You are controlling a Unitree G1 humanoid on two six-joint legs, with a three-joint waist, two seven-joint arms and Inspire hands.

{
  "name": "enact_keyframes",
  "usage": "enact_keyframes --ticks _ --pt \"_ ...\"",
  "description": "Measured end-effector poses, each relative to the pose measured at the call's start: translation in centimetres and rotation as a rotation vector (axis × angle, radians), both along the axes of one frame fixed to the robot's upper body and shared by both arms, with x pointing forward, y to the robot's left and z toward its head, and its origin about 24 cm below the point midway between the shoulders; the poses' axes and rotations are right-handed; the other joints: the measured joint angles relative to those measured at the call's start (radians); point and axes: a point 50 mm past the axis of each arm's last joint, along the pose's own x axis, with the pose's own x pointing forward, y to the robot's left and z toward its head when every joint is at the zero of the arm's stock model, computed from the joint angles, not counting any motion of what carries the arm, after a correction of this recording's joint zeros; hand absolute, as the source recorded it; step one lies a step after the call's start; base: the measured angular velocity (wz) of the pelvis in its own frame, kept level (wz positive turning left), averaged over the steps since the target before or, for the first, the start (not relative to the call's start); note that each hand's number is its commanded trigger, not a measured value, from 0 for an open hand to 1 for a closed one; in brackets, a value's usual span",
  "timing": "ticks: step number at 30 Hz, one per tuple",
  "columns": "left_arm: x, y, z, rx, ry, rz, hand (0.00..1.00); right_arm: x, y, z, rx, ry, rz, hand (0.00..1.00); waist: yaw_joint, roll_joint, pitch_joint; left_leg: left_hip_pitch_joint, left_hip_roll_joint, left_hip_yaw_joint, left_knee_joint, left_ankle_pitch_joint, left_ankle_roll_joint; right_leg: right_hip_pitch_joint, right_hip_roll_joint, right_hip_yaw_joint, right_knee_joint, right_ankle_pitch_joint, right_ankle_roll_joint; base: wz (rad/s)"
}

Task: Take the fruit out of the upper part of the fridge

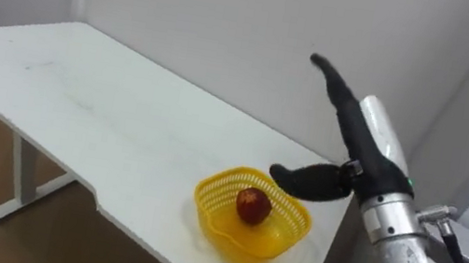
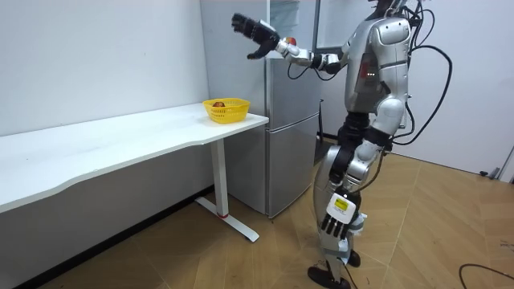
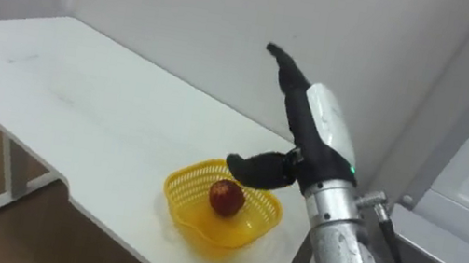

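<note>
On the long white tabletop (image 1: 79, 98), close to its end and near the front edge, sits a yellow plastic mesh basket (image 1: 206, 190) with a round red apple (image 1: 253, 205) lying inside it, roughly in the middle. From the left eye view the robot's right hand (image 1: 359, 147) comes up from the lower right on a silver forearm, held in the air with its dark fingers stretched straight towards the white wall and its thumb spread wide to the side; it holds nothing and touches neither basket nor fruit. From the right eye view the same spread hand shows above and to the right of the basket, the thumb reaching over the far rim in the picture, with the apple alone in the basket below. From the room view the robot stands upright on the wooden floor in front of a tall silver-grey fridge (image 2: 289, 144), which stands just beside the tabletop's end. Its right arm is stretched out high, the open hand well above the basket. Its left hand (image 2: 337, 225) hangs low by its leg; I cannot tell its state from there.
</note>
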Motion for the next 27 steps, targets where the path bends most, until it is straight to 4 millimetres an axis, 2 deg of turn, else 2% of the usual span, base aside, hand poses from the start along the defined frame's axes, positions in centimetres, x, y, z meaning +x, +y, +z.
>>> enact_keyframes --ticks 4,6,10,12,16,21,25,27 --pt "-0.7 -0.6 -0.3 -0.009 0.01 0.008 0.0 -1.9 -0.1 1.6 0.057 -0.151 -0.003 0.0 -0.016 0.025 0.004 0.03 0.006 0.032 -0.017 -0.001 0.001 0.012 0.003 0.031 0.0 0.0 0.0 -0.25" --pt "-0.9 -0.8 -0.4 -0.014 0.009 0.011 0.0 -3.1 -0.4 1.7 0.092 -0.196 -0.006 0.0 -0.041 0.044 -0.003 0.043 0.015 0.054 -0.025 -0.004 0.004 0.014 0.003 0.044 0.001 0.0 0.001 -0.22" --pt "-2.0 -1.4 -0.7 -0.02 0.024 0.021 0.0 -5.2 -0.6 1.7 0.149 -0.232 0.035 0.0 -0.076 0.077 -0.0075 0.067 0.013 0.086 -0.047 -0.004 0.006 0.022 0.011 0.078 0.002 0.002 0.003 -0.28" --pt "-2.2 -1.5 -0.8 -0.028 0.024 0.022 0.0 -6.4 -0.9 2.4 0.185 -0.292 0.032 0.0 -0.108 0.092 -0.0091 0.083 0.018 0.109 -0.055 -0.004 0.006 0.02 0.012 0.105 0.002 0.002 0.003 -0.28" --pt "-2.4 -1.7 -0.9 -0.026 0.023 0.024 0.0 -8.8 -2.0 2.3 0.213 -0.379 -0.006 0.0 -0.134 0.099 -0.0141 0.109 0.024 0.143 -0.078 -0.004 0.005 0.017 0.016 0.133 0.003 0.002 0.003 -0.27" --pt "-2.2 -2.0 -1.0 -0.032 0.019 0.013 0.0 -9.5 -2.2 1.9 0.278 -0.407 -0.036 0.0 -0.182 0.105 -0.0103 0.117 0.024 0.16 -0.083 -0.005 0.006 0.017 0.022 0.154 0.003 0.002 0.003 -0.12" --pt "-1.8 -2.0 -1.0 -0.031 0.004 0.009 0.0 -10.1 -2.8 2.0 0.315 -0.44 -0.066 0.0 -0.189 0.107 -0.0097 0.117 0.03 0.169 -0.088 -0.006 0.006 0.009 0.027 0.168 0.003 0.005 0.003 -0.11" --pt "-1.8 -2.2 -1.1 -0.031 -0.001 0.01 0.0 -10.4 -2.9 2.1 0.321 -0.459 -0.065 0.0 -0.205 0.111 -0.011 0.118 0.031 0.18 -0.09 -0.006 0.005 -0.003 0.029 0.171 0.003 0.006 0.001 -0.08"
